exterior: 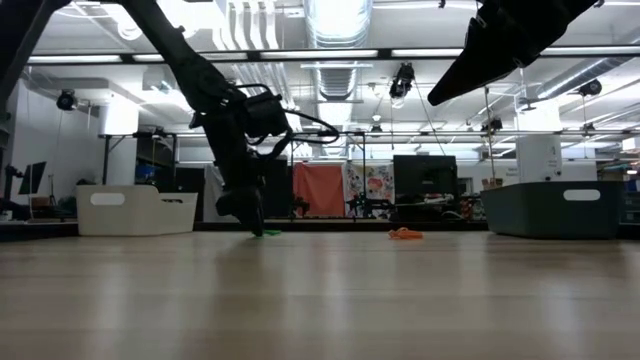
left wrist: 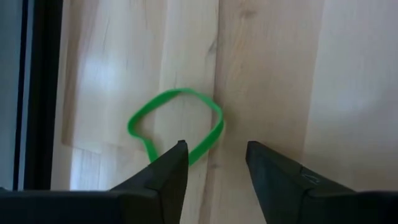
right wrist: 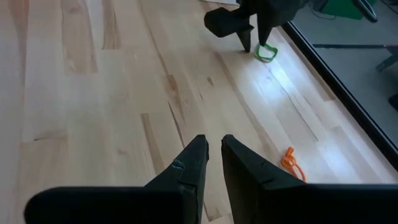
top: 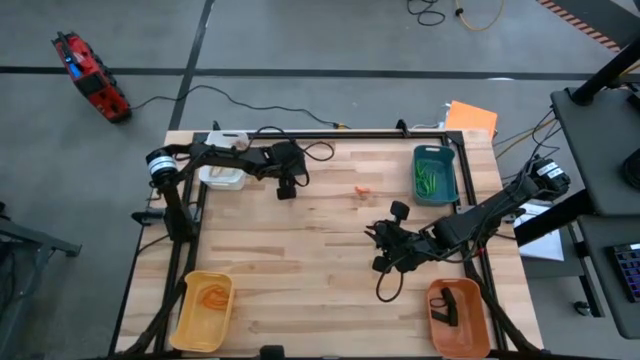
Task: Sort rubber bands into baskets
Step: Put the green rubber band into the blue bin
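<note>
- a green rubber band point(left wrist: 177, 121) is being straddled on the table by the open left gripper point(left wrist: 216, 163), near the white basket point(top: 222, 176).
- the nearly closed right gripper point(right wrist: 212, 163) is being held mid-table, empty.
- an orange band point(right wrist: 291, 163) is being shown lying apart.

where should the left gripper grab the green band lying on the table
Best bet is the stretch of loop nearest the left gripper, coming straight down from above. The green band lies flat on the wood as an open, uneven loop, so there is no raised edge to take from the side. The open fingers would probably straddle that one strand and pinch across it.
</note>
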`<state>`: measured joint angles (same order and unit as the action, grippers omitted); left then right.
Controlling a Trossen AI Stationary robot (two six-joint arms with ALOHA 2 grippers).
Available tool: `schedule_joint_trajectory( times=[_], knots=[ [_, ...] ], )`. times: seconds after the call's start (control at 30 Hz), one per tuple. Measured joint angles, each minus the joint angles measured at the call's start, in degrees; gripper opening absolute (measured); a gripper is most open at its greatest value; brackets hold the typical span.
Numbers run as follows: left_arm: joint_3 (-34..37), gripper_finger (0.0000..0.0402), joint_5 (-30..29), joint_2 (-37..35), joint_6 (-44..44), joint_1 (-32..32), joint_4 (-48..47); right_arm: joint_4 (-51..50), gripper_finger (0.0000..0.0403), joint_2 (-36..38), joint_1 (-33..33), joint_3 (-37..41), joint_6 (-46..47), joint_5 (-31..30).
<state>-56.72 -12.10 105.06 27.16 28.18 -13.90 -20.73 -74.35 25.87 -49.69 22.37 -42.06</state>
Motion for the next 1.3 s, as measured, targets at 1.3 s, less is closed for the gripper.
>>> schedule_joint_trajectory(
  times=[1.3],
  knots=[
    [0.10, 0.0033, 2.85, -6.25, 3.85, 0.57, -1.85, 0.04, 0.0043, 0.00, 0.04, 0.24, 3.08, 0.04]
  ],
)
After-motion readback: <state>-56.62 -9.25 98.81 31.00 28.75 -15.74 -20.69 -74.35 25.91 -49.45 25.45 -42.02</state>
